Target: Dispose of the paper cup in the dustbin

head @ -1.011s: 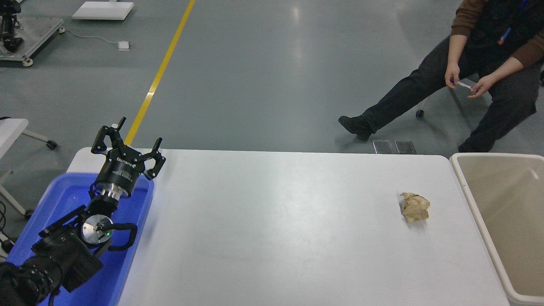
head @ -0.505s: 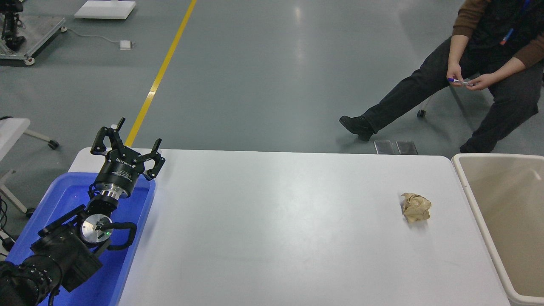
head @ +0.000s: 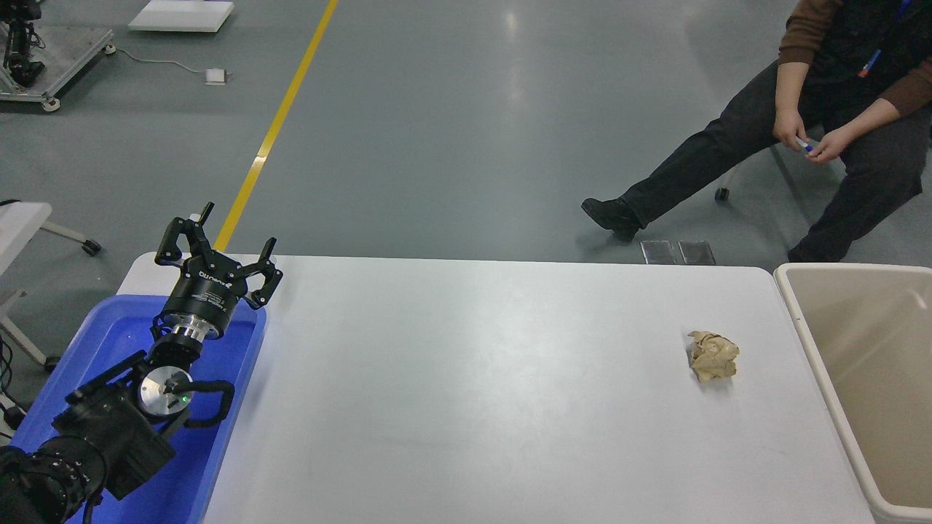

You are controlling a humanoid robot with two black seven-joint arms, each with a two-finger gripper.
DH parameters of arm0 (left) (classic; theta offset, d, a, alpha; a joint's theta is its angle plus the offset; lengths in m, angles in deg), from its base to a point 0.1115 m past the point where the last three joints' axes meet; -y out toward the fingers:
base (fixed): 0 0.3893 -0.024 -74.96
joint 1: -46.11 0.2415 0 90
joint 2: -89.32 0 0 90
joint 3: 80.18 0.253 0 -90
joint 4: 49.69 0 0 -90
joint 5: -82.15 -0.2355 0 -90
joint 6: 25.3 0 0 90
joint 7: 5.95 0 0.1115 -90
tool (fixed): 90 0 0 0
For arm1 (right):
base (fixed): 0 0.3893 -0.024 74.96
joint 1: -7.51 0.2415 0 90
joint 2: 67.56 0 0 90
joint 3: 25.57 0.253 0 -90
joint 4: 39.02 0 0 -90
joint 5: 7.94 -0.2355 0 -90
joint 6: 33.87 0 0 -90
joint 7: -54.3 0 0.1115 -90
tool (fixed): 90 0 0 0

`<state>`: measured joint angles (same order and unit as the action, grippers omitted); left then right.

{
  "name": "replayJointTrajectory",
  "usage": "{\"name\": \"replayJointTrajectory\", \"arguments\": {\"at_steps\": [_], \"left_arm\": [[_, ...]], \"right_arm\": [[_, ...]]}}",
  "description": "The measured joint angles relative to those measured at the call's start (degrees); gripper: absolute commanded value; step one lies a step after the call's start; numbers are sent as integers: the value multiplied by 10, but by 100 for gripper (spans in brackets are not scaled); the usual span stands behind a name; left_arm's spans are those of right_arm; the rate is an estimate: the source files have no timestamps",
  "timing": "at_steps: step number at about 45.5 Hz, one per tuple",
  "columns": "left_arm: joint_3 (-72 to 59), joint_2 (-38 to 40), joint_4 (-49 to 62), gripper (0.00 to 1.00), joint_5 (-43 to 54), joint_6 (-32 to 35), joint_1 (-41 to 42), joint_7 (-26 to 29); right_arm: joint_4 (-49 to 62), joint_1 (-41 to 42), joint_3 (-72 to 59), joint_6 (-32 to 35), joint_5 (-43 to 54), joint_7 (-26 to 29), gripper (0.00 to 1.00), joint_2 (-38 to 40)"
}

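Now, line by line:
Left hand (head: 218,251): parked at the lower left above the blue tray (head: 251,342), fingers spread apart and gripping nothing.
Right hand: out of view; nothing of the right arm enters from the right edge or corner.
Tray: sits on the bench's (head: 473,393) left end, mostly covered by the left arm; what it may contain under the arm is hidden.
Bench: white, with a crumpled tan paper ball (head: 713,355) lying near its right end, well apart from the left hand.
Bin (head: 801,327): beige, standing just beside the bench's right edge, its mouth open upward; the part of the inside that shows looks bare.
Cup: nowhere to be seen, neither on the bench, nor in either hand, nor in the visible part of the bin.
Person (head: 830,109): seated beyond the far right corner, hands together on a small pen-like object, away from the bench.
Step in hand: judged as under way, though no cup and no working arm show.
Next move: calls for the right hand to bring the cup into the bin; the paper ball is not the target.
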<state>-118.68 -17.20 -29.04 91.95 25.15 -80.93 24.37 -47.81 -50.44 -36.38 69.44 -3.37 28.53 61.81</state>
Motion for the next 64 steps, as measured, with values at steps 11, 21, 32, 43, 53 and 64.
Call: {"name": "replayJointTrajectory", "arguments": {"at_steps": [11,21,32,43,53,64], "left_arm": [[0,0,0,100,0,0,0,0],[0,0,0,100,0,0,0,0],[0,0,0,100,0,0,0,0],[0,0,0,100,0,0,0,0],[0,0,0,100,0,0,0,0],[0,0,0,100,0,0,0,0]], "right_arm": [[28,-25,117,-6,-8,57,0,-39],[38,-34,252,-9,-11,142,0,-60],[47,-37,354,-23,-14,215,0,-85],[51,-41,399,-45,-36,258,0,-109],[52,-45,414,-56,-45,271,34,-122],[52,-47,420,-59,-49,274,100,-126]]}}
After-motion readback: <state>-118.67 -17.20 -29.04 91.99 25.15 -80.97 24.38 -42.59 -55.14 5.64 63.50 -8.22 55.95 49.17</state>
